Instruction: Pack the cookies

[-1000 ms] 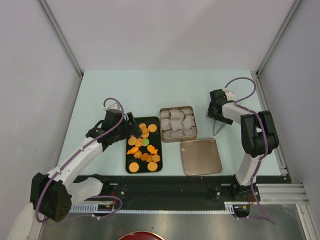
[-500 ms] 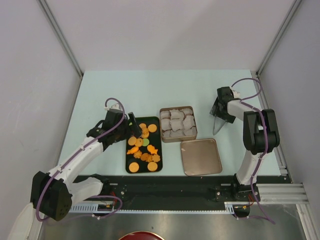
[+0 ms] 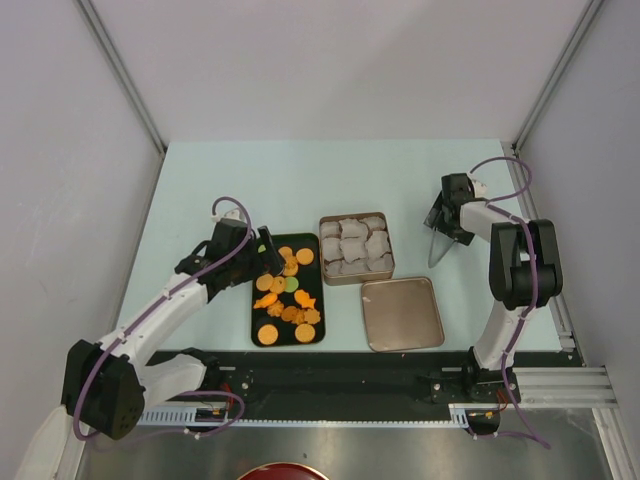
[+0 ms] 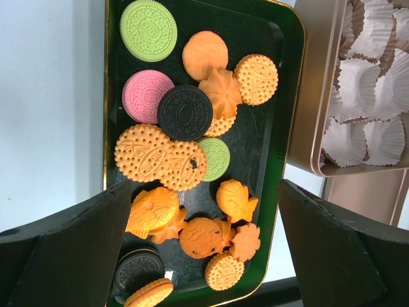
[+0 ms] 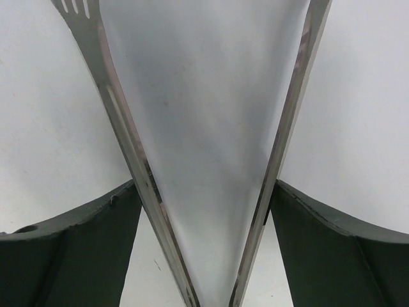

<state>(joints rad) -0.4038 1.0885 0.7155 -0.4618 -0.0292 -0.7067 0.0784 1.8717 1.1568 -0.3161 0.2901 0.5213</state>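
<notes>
Many cookies (image 4: 185,112) on blk tray (image 4: 259,141), stamps illegible

tin (image 4: 307,96), right of black tray (image 4: 259,160): cut off by frame edge | tray's lower-left corner: hidden behind black finger (image 4: 64,256) | dark cookie (image 4: 137,268) at that corner: partly covered by sandwich cookie (image 4: 148,294) | tongs (image 5: 131,150), right wrist view: both ends cropped

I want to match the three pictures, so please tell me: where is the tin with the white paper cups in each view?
Top external: the tin is at the centre, right of the black tray.
Left wrist: the tin is at the upper right edge, again beside the black tray.
Right wrist: not in it; the tongs are seen.
Shared landmark: the black tray.
</notes>
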